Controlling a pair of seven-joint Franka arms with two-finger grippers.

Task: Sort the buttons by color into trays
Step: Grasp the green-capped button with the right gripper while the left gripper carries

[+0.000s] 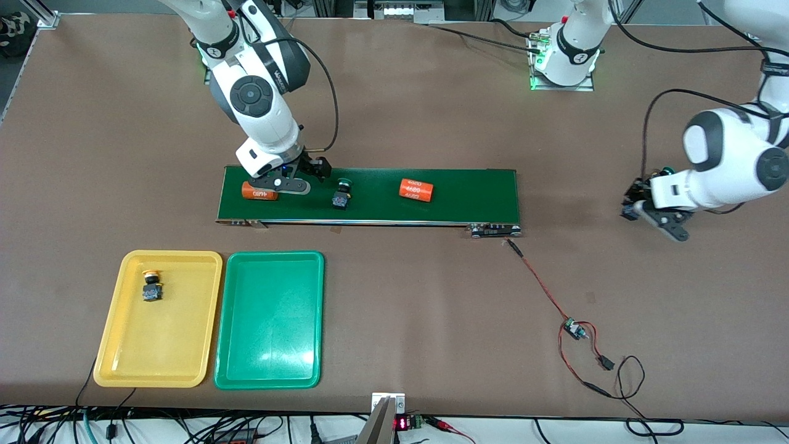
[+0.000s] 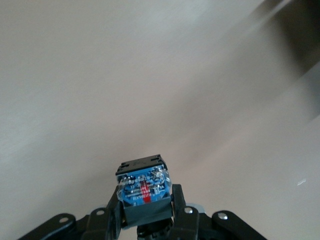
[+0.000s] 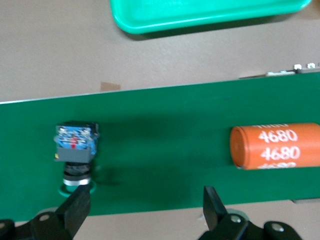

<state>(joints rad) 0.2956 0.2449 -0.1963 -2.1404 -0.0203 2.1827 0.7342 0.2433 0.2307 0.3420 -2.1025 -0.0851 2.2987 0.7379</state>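
On the long dark green conveyor belt (image 1: 370, 196), a green-capped button (image 1: 341, 193) with a blocky black body is seen lying on its side between two smooth orange cylinders (image 1: 416, 190) printed "4680". Over the belt's end toward the right arm, the right gripper (image 1: 294, 179) is held with its jaws spread wide and bare. Off the belt's other end, above the matte brown table (image 1: 431, 296), a black-bodied button (image 2: 144, 190) is clenched by the left gripper (image 1: 654, 213). Nearer the camera than the belt, a yellow-capped button (image 1: 151, 287) is seen in the glossy, round-cornered yellow tray (image 1: 117, 364); the green tray (image 1: 271, 370) lies just beside it.
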